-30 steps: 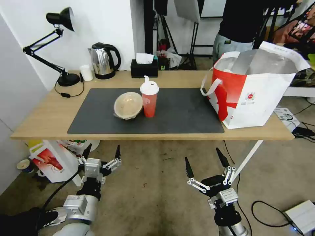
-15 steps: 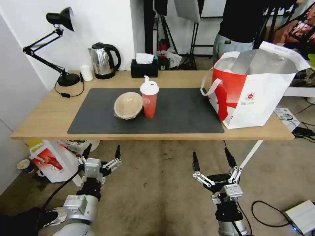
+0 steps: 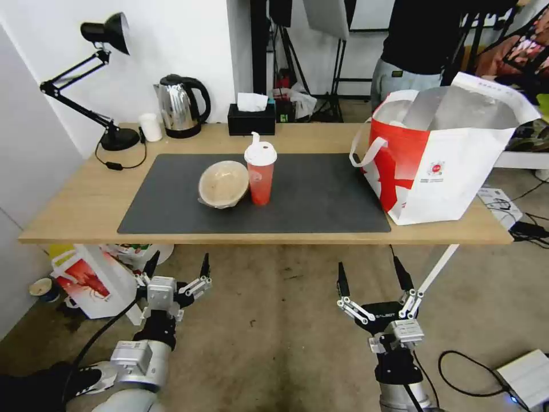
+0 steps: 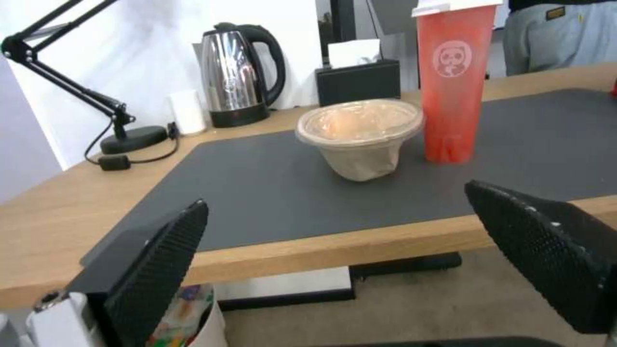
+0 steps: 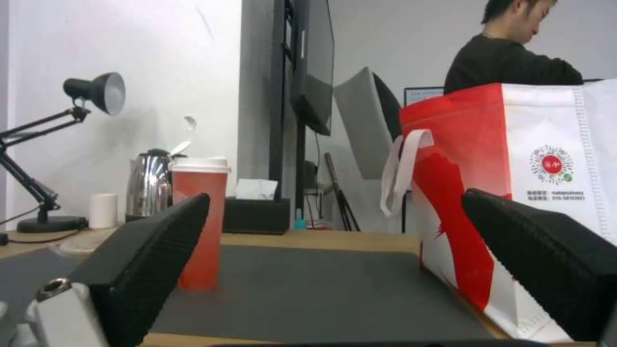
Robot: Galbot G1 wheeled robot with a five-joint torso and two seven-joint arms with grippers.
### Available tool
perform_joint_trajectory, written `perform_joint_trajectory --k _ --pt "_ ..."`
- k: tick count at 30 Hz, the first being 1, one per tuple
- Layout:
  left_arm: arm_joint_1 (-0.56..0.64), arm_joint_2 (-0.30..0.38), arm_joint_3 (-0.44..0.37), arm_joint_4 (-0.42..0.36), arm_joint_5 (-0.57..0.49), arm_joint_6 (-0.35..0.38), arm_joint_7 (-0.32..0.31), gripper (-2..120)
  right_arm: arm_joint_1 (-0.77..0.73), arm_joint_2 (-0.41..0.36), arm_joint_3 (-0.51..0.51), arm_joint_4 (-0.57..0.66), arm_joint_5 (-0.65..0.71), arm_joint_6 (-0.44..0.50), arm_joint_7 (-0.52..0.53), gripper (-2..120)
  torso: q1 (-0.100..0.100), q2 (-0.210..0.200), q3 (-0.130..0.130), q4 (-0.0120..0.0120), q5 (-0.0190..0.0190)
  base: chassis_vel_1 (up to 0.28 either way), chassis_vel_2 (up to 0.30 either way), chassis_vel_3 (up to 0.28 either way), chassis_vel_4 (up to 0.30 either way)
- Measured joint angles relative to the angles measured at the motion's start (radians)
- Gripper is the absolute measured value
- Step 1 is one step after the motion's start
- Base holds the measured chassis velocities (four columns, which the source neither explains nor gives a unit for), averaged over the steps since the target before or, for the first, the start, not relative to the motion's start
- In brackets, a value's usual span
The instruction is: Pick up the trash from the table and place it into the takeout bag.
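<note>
On the dark mat of the light-wood table [image 3: 74, 212] a tan film-covered bowl [image 3: 223, 184] lies tilted beside an upright red drink cup [image 3: 261, 174] with a white spouted lid. The takeout bag [image 3: 446, 154], white with a red panel and foil lining, stands open at the table's right end. Both grippers hang below the table's front edge, over the floor. My left gripper [image 3: 178, 264] is open and faces the bowl [image 4: 360, 135] and the cup [image 4: 453, 86]. Also open, my right gripper [image 3: 369, 269] faces the cup [image 5: 199, 221] and the bag [image 5: 514, 193].
Along the table's back edge are a black desk lamp [image 3: 108, 34], a small white cup [image 3: 151, 127], a steel kettle [image 3: 180, 106] and a black tissue box [image 3: 251, 119]. A smaller white bag [image 3: 91, 280] sits under the table's left end. Cables and a white box [image 3: 529, 377] lie on the floor at right.
My right gripper has shifted a little to the right, turning more upright, and stays open. The left arm and the things on the table have not moved.
</note>
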Motion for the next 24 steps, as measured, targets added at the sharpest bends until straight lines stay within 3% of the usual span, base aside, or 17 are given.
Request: perform_joint_trajectory --k 6,17,24 --pt "0.000 0.000 0.000 0.000 0.000 0.000 0.000 100 -0.007 -0.007 0.005 0.018 -0.006 -0.010 0.011 100 0.000 0.000 0.000 0.0001 0.0001 0.000 0.000 0.000 0.000" --pt "0.000 0.000 0.000 0.000 0.000 0.000 0.000 100 -0.062 -0.060 0.064 0.197 -0.040 -0.074 0.061 100 0.000 0.000 0.000 0.0000 0.0000 0.000 0.000 0.000 0.000" --pt "0.000 0.000 0.000 0.000 0.000 0.000 0.000 100 0.026 -0.107 0.078 0.257 0.038 -0.123 0.024 100 0.000 0.000 0.000 -0.0002 0.0000 0.000 0.000 0.000 0.000"
